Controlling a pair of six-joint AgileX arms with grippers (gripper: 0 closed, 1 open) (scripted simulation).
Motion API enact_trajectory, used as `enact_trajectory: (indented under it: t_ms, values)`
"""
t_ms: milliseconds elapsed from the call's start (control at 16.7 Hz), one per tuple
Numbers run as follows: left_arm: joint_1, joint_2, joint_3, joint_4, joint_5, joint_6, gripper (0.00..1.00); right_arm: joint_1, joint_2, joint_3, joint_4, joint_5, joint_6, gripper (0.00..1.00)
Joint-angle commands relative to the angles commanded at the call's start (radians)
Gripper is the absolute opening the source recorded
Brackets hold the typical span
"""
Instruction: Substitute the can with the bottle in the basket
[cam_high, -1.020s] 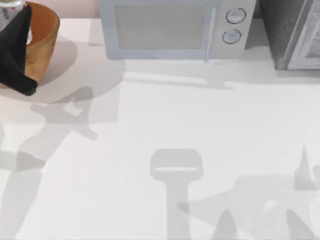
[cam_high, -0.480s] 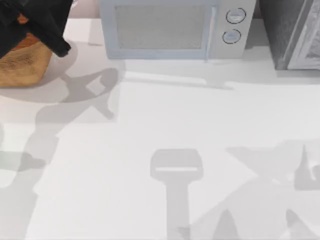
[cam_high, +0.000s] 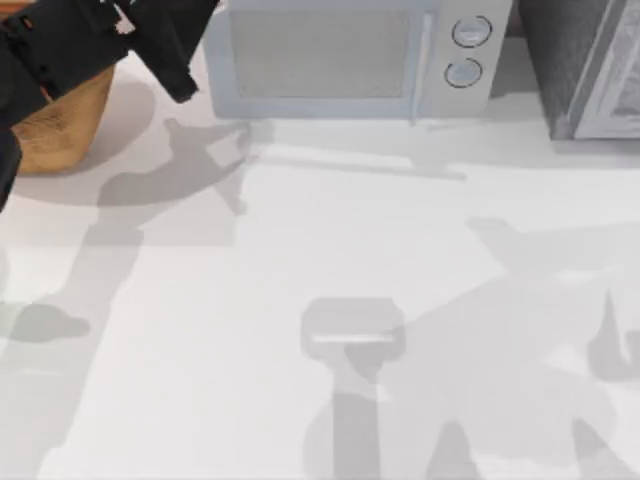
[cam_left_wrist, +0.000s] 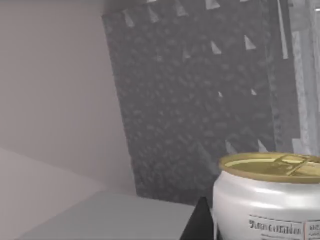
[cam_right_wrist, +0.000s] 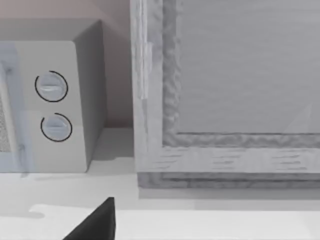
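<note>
The can (cam_left_wrist: 270, 192), white with a gold top, is seen close up in the left wrist view. My left gripper (cam_left_wrist: 265, 227) is shut on it, and one black fingertip (cam_left_wrist: 199, 225) shows beside its wall. In the top view my left arm (cam_high: 90, 40) reaches across the back left corner, over the orange-brown basket (cam_high: 60, 135), and partly hides its rim. The inside of the basket is hidden. The bottle is out of view. A black part of my right gripper (cam_right_wrist: 95, 225) shows low in the right wrist view, facing the microwave and the cabinet.
A pale microwave (cam_high: 350, 60) with two round knobs (cam_right_wrist: 50, 86) stands at the back centre. A grey textured cabinet (cam_high: 585, 70) stands at the back right. Arm shadows fall across the white table (cam_high: 300, 250).
My left arm has risen off the basket and swung right toward the microwave, carrying the can. The right arm's shadow has spread up over the table's right side.
</note>
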Motion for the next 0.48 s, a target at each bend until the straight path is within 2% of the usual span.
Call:
enact_trajectory:
  t_ms: [480]
  values:
    - [-0.047,0.329,0.141,0.136,0.156,0.003,0.0,0.0,0.0,0.0,0.0,0.0,0.0,1.0]
